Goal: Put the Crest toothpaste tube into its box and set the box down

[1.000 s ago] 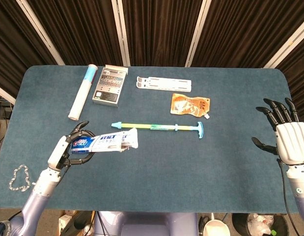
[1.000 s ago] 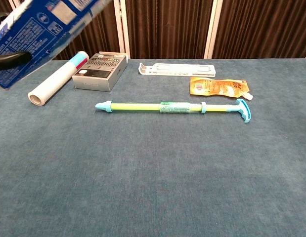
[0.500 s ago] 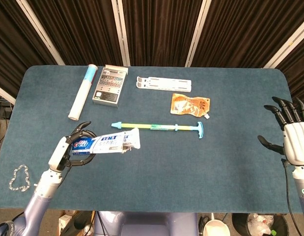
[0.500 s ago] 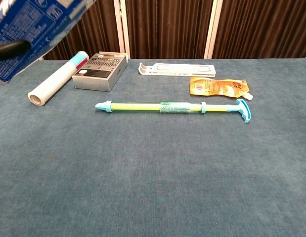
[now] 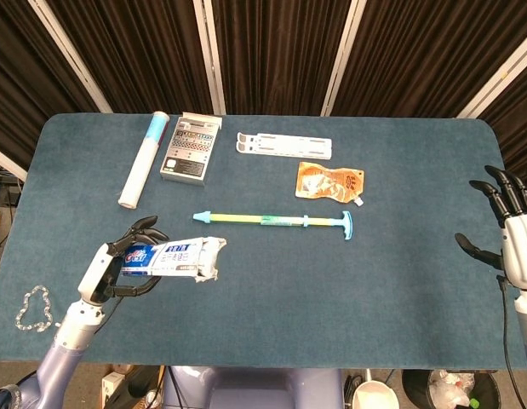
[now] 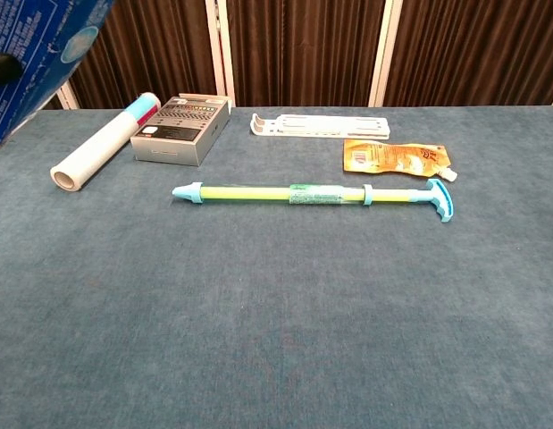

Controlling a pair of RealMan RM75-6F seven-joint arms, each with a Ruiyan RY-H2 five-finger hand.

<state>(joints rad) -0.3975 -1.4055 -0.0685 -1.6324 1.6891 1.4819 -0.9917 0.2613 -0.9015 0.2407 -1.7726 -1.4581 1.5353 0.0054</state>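
My left hand [image 5: 118, 271] grips the blue and white Crest toothpaste box [image 5: 171, 259] at its left end, above the front left of the table. The box lies roughly level, its right end pointing toward the table's middle. In the chest view only a blue corner of the box [image 6: 39, 49] shows at the top left, with a dark fingertip [image 6: 1, 67] on it. I cannot see the tube itself. My right hand [image 5: 512, 228] hovers open at the far right edge, fingers spread, holding nothing.
On the blue table [image 5: 272, 307] lie a long yellow and teal stick [image 5: 276, 221], an orange pouch [image 5: 331, 181], a white bracket [image 5: 284, 146], a grey box [image 5: 191, 156] and a white roll [image 5: 144, 159]. A small chain [image 5: 33, 308] lies at the front left edge.
My left hand has carried the box toward the front left and a little higher. My right hand has drifted further right, partly out of the head view.
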